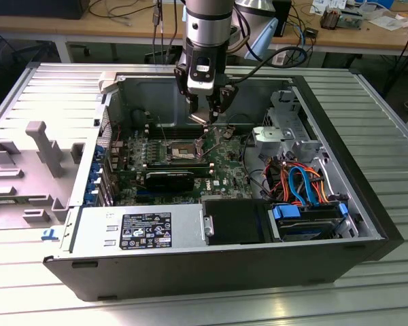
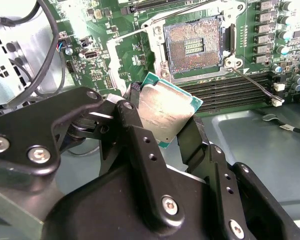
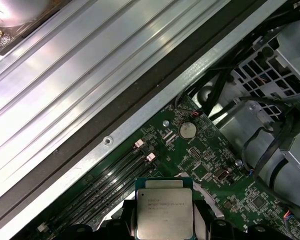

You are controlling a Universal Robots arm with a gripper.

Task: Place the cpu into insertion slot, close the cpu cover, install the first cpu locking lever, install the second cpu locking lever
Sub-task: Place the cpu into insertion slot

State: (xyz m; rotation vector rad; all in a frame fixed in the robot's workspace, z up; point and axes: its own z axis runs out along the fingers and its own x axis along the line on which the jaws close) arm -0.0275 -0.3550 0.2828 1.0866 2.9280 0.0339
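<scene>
1. While the cpu (image 2: pixel 167 112) hangs pinched in the tool (image 2: pixel 162 122), the step in hand is placing the chip. The fingers (image 2: pixel 136 127) press on two opposite edges. The silvery top (image 3: pixel 164 212) faces the first wrist view.
2. In the exterior view the tool (image 1: pixel 207 114) hovers over the far part of the green board (image 1: pixel 224 163). It is above the insertion slot (image 1: pixel 183 147), just to its far side and to the exterior view's right. The chip is apart from the slot and touches nothing but the fingers.
3. In the second wrist view the slot's (image 2: pixel 195 44) tan contact field is bare, with nothing lying over it. A thin locking lever (image 2: pixel 255 81) sticks out toward the long black memory slots (image 2: pixel 225 92); I judge it released.
4. To do it well, line up first. The chip's edges look turned against the slot's rim in the second wrist view, though camera angle may explain that. Square them over the rim before descending.
5. Any corner mark or edge notch is too small to tell here, so orientation needs checking, not assuming.
6. Lower straight down with the chip level and no sideways sliding, as the contact field is probably delicate. Let go only once the chip sits flat inside the rim.
7. Risks: the grip is on the edges only, so the chip could pivot. The lever rod lies close to the approach path. The cables (image 1: pixel 299 180) at the exterior view's right are well apart.
8. The computer case (image 1: pixel 224 272) sits flat on the ribbed metal desk (image 1: pixel 387 136).
</scene>
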